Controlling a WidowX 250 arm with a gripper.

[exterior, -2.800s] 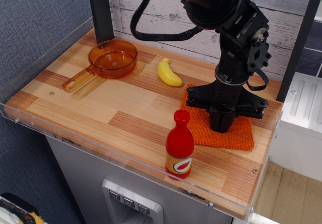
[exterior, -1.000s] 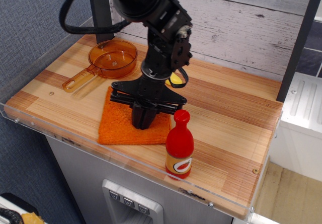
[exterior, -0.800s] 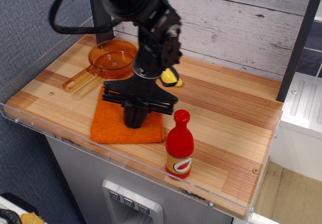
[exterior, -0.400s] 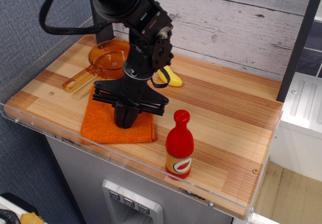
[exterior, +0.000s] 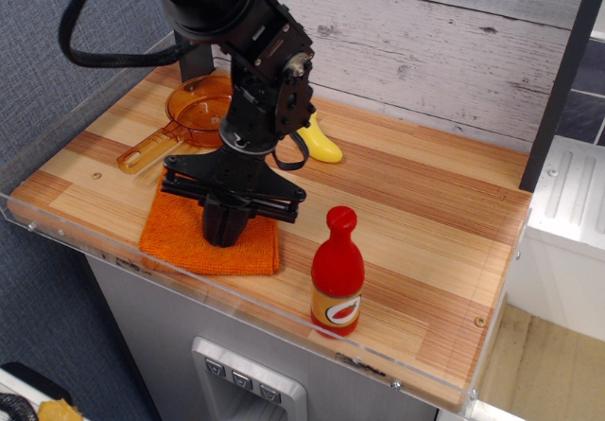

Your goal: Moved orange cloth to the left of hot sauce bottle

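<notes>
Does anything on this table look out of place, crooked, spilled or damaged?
Nothing stands out. The hot sauce bottle stands upright, the orange cloth lies flat under the claw near the front edge, and nothing is spilled.

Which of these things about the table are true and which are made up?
1. The orange cloth lies left of the hot sauce bottle. True.
2. The pincer is pressing down on the cloth. True.
3. The bottle has tipped over. False: it stands upright with its cap on.
4. The banana sits inside the orange pan. False: it lies on the wooden table, to the right of the pan.
5. The cloth touches the bottle. False: bare wood shows between them.
</notes>
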